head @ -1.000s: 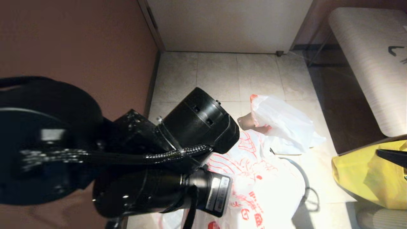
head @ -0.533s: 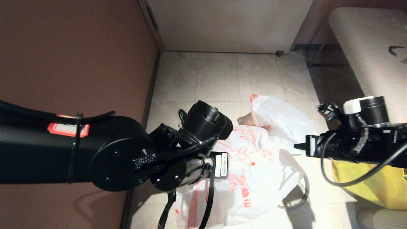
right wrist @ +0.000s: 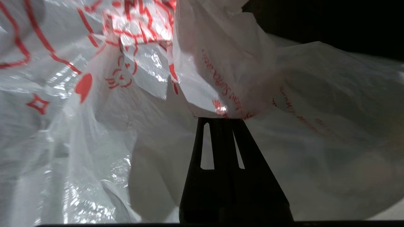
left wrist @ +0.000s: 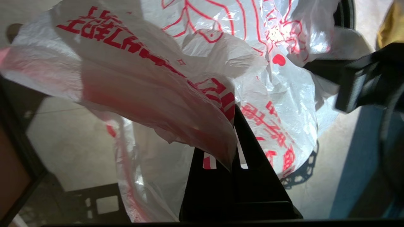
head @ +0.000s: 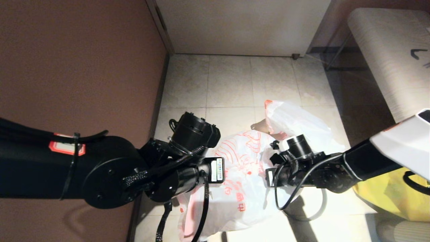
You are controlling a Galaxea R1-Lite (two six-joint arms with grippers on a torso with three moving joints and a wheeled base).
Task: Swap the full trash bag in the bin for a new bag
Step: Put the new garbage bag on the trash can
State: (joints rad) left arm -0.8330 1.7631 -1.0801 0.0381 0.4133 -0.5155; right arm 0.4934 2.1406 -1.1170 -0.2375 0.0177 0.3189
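Film of the new bag [left wrist: 195, 104] was pinched at the tips of your left gripper [left wrist: 234, 126]; another fold of it was touched by your right gripper [right wrist: 222, 121], fingers pressed together. Both arms reached inward, and only the left held the bag over the bin [head: 320, 210]. Beyond the right fingers, the full trash bag [head: 295, 124] lay on the floor.

The right end effector [right wrist: 224, 121] has its two dark fingers [right wrist: 221, 148] pressed together, touching a fold of the new bag [right wrist: 104, 94]. Thin white plastic with red line drawing and red characters billows around it, filling nearly the whole view.
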